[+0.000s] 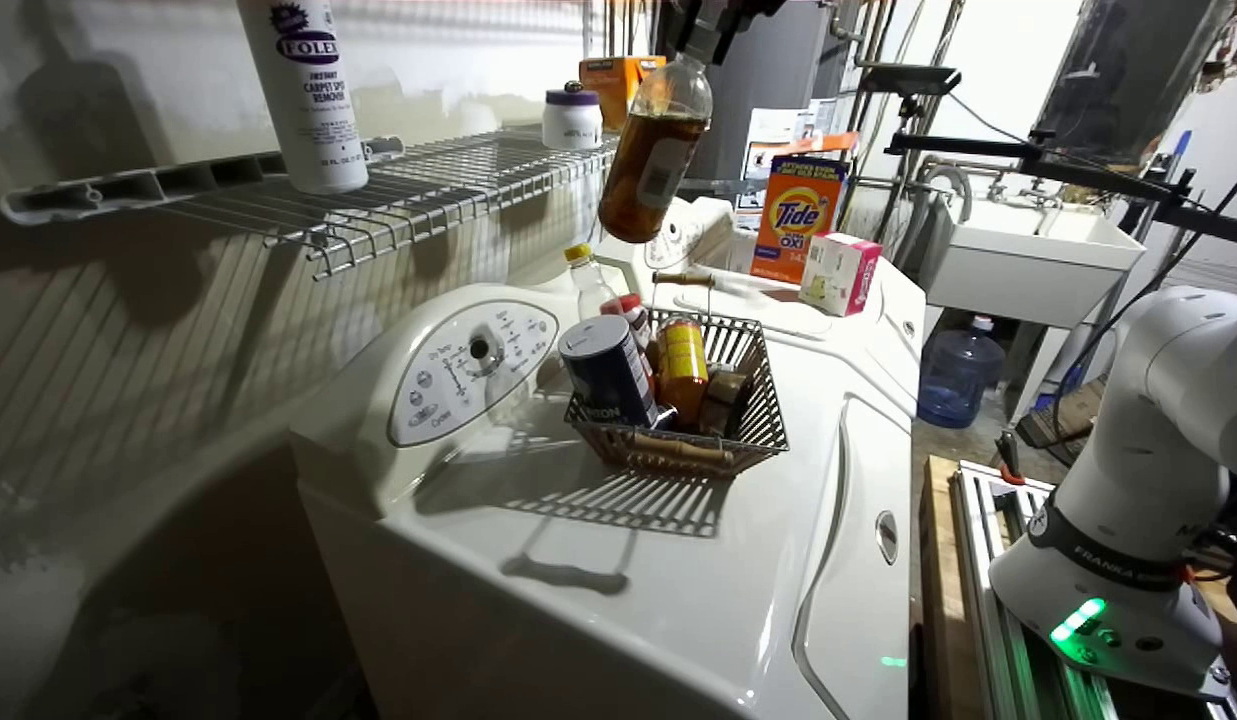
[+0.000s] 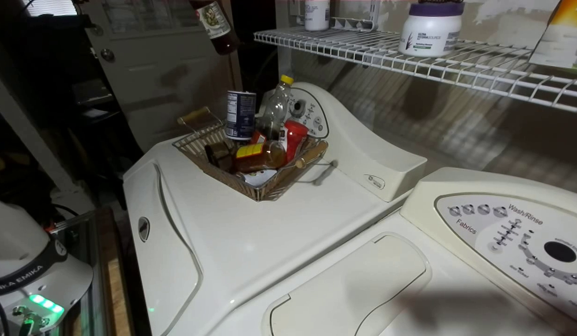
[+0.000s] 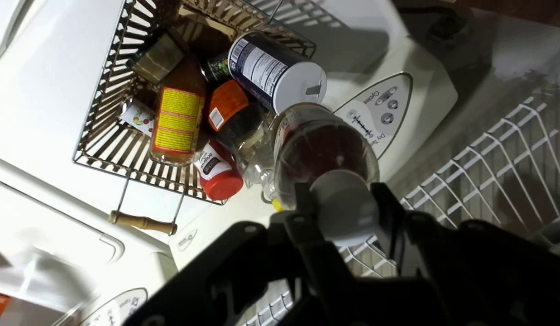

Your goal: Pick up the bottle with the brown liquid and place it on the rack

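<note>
Bottle (image 3: 323,147) hangs tilted below claw (image 3: 342,199), white cap (image 3: 345,210) pinched between fingers (image 3: 388,210).

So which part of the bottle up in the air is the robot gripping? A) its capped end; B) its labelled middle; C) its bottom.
A: in the wrist view the gripper holds the bottle with fingers on both sides of its white cap.

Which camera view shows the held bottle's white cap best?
The wrist view: the white cap appears close up, within the pincer. Neither exterior view shows it clearly; both show the bottle lower down, with label and liquid.
</note>
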Controlling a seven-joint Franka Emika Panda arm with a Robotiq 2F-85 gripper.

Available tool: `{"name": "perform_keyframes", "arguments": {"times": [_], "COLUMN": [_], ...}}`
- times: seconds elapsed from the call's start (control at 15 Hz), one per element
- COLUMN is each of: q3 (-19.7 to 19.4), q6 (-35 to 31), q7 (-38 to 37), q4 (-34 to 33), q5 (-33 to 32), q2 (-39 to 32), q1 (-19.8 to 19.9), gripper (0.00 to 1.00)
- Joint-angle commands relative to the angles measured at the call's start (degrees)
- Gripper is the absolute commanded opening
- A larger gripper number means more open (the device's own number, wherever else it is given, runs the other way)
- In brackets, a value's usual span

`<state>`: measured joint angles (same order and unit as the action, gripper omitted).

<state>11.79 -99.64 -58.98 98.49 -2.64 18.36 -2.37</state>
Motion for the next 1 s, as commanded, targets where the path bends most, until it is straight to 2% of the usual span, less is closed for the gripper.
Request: {"name": "perform_keyframes", "arguments": {"times": [0.0, 0.47, 0.93], "q3": [-1.0, -1.9, -3.7], "q6": [0.2, 1.4, 1.8], "q7": [5.0, 12.2, 15.7], "q4": [-7.1, -19.3, -31.2], "q5": [0.4, -1.2, -3.0], "q2": [-4.5, -13.6, -22.8], "q1": [-0.3, -0.4, -1.3], "gripper": [0.11, 0.11, 0.11]}}
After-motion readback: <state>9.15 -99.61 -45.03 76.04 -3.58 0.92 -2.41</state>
